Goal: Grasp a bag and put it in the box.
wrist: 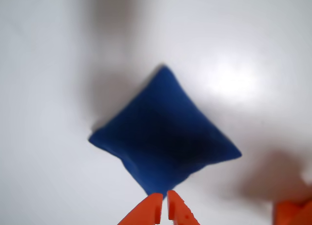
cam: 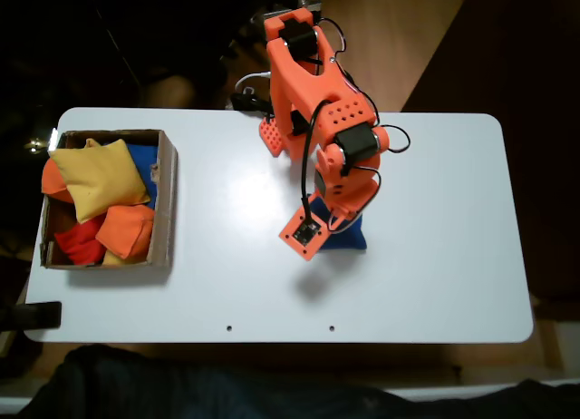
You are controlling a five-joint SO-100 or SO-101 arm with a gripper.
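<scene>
A: Starting at the left of the fixed view, what's in the box (cam: 168,197)?

B: It's a low-walled brown cardboard box near the left edge of the white table (cam: 435,283), and it's well filled. A big yellow bag (cam: 98,178) lies on top, plump and pillow-like. An orange bag (cam: 127,230) sits below it with a red bag (cam: 80,242) beside that, and a strip of blue fabric (cam: 143,160) shows along the right wall.

A: And further right?

B: The orange plastic arm (cam: 317,102) reaches down over the middle of the table. Under its wrist lies the bag (cam: 355,236), royal blue, resting on the bare tabletop well apart from the box.

A: Texture?

B: In the wrist view the bag (wrist: 165,135) is soft cloth, square with pointed corners, turned like a diamond, though the picture is rather blurred.

A: The gripper (wrist: 164,201)?

B: Its two orange fingertips stand almost together, only a thin slit between them, just at the bag's near corner, clasping nothing.
</scene>
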